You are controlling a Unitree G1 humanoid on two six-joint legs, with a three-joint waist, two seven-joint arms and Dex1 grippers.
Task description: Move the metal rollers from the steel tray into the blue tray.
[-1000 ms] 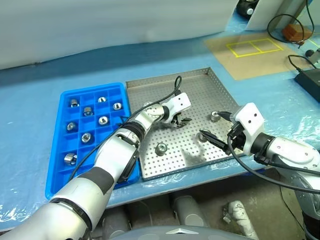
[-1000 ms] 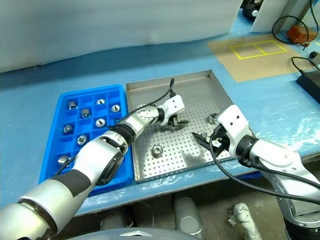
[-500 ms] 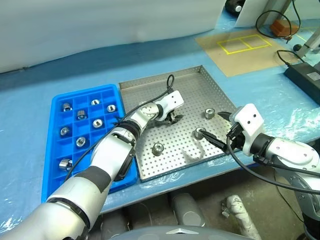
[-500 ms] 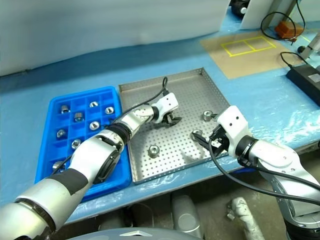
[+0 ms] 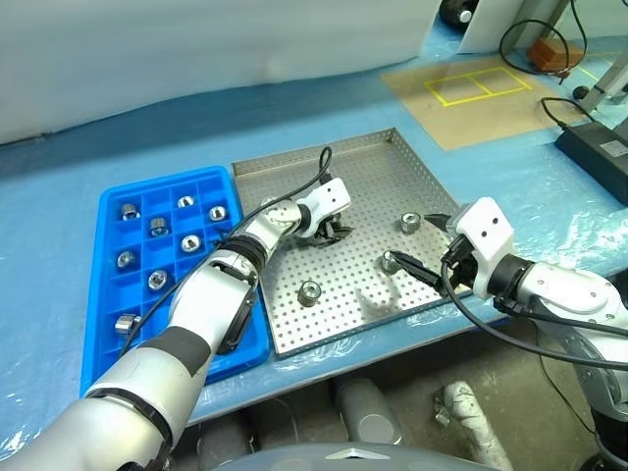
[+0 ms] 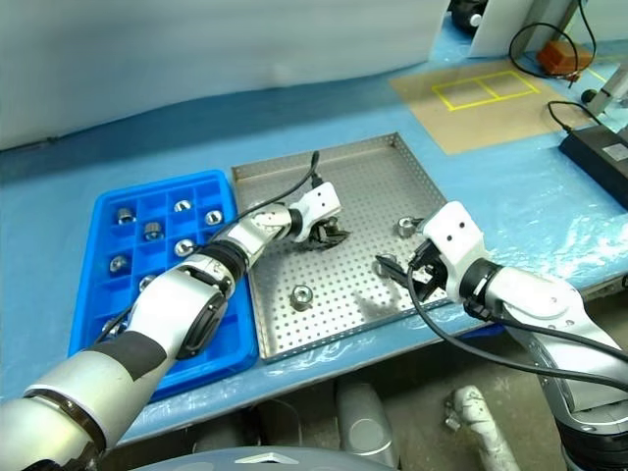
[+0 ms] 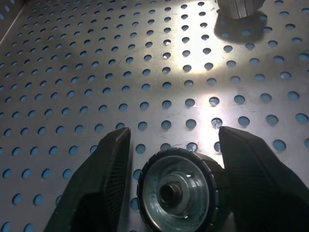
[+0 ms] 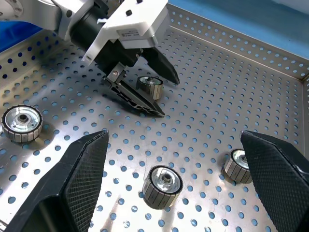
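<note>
The left gripper [image 5: 329,232] reached low over the middle of the steel tray [image 5: 388,162], its two fingers [image 7: 104,179] set either side of one metal roller [image 7: 179,189] that sat on the perforated floor. In the left wrist view a thin gap showed between the roller and the left pad, so the jaws bracketed it without clearly pinching it yet.

The right gripper [image 5: 424,250] hung spread wide near the steel tray's right edge, holding nothing, with two more rollers [image 8: 164,182] close under it and a fourth [image 5: 310,291] toward the near edge. Several rollers already lay in compartments of the blue tray [image 5: 105,339], which stood against the steel tray's left rim on the surface.

The risk was a poor closure: the roller's round side could squirt out from between the pads if they met it off-centre. It might then roll across the perforated floor. A lift begun before the pads bit would leave it behind.
</note>
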